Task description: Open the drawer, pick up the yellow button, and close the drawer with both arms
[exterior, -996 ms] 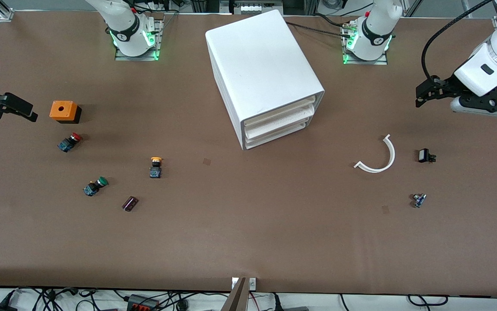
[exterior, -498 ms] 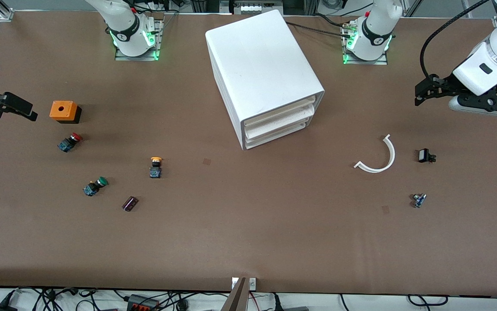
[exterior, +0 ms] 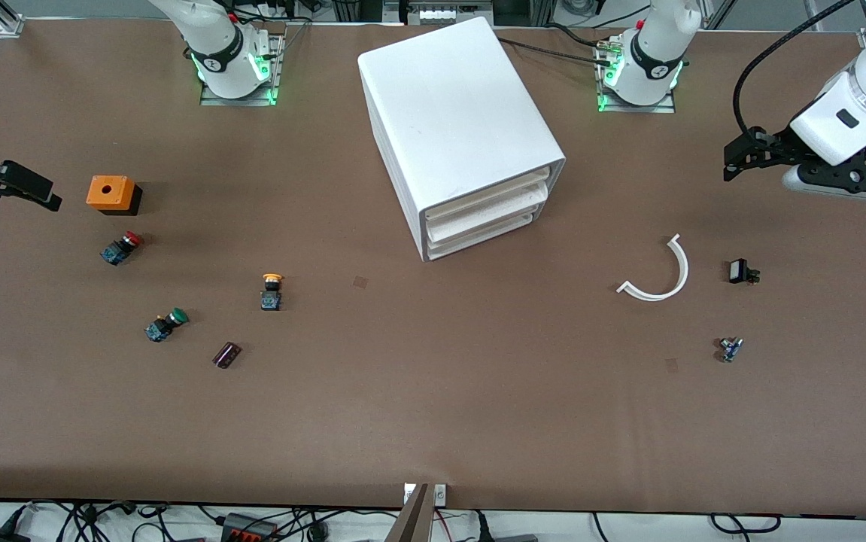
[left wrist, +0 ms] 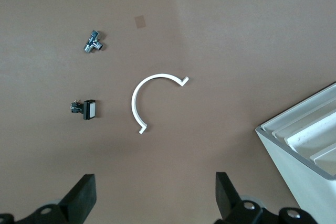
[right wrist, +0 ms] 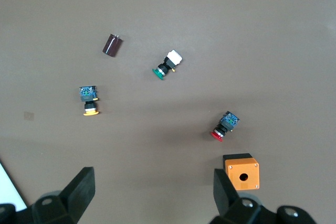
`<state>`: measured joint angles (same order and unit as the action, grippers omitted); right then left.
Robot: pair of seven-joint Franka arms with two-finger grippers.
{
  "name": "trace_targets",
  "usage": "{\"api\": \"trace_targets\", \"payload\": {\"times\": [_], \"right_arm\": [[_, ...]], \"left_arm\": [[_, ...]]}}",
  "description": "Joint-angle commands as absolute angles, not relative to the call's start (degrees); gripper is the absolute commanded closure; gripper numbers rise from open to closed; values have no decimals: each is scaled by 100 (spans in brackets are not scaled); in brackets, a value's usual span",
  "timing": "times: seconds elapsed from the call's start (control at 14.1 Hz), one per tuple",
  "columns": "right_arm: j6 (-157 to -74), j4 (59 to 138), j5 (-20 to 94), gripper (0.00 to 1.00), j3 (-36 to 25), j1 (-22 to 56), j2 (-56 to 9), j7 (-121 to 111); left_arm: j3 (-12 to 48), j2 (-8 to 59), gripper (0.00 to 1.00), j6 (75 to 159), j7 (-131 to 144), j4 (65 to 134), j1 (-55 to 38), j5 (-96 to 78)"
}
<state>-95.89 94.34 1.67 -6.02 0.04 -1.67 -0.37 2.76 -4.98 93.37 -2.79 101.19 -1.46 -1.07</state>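
The white cabinet [exterior: 463, 113] stands mid-table with three alike drawers [exterior: 487, 213] stacked in it, all pushed in; its corner shows in the left wrist view [left wrist: 310, 140]. The orange-yellow-capped button [exterior: 271, 290] lies on the table, nearer the front camera than the cabinet and toward the right arm's end; it also shows in the right wrist view [right wrist: 89, 100]. My left gripper [exterior: 737, 158] [left wrist: 155, 182] is open and empty, up over the table at the left arm's end. My right gripper [exterior: 41, 194] [right wrist: 153, 179] is open and empty, up over the right arm's end beside the orange box.
An orange box [exterior: 110, 193], a red-capped button [exterior: 121, 247], a green-capped button [exterior: 165, 324] and a dark cylinder [exterior: 226, 354] lie near the orange-yellow button. A white curved strip [exterior: 658, 275], a small black part [exterior: 741, 272] and a metal fitting [exterior: 730, 348] lie toward the left arm's end.
Both grippers have drifted very slightly, the right one a little toward the table's end. Nothing on the table has moved and the drawers stay shut.
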Motion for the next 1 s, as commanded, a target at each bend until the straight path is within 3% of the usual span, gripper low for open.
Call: {"api": "trace_targets", "payload": {"times": [0.0,0.93], "right_arm": [[-9554,9396,141,0,-475,-97,-158,-114],[-9492,9387,-35,0,-352,-158,-70,-114]], "left_arm": [[202,-492,0,9211,-396,10002,-193,-158],[237,-492,0,9211,-378,9993,-193,-158]]}}
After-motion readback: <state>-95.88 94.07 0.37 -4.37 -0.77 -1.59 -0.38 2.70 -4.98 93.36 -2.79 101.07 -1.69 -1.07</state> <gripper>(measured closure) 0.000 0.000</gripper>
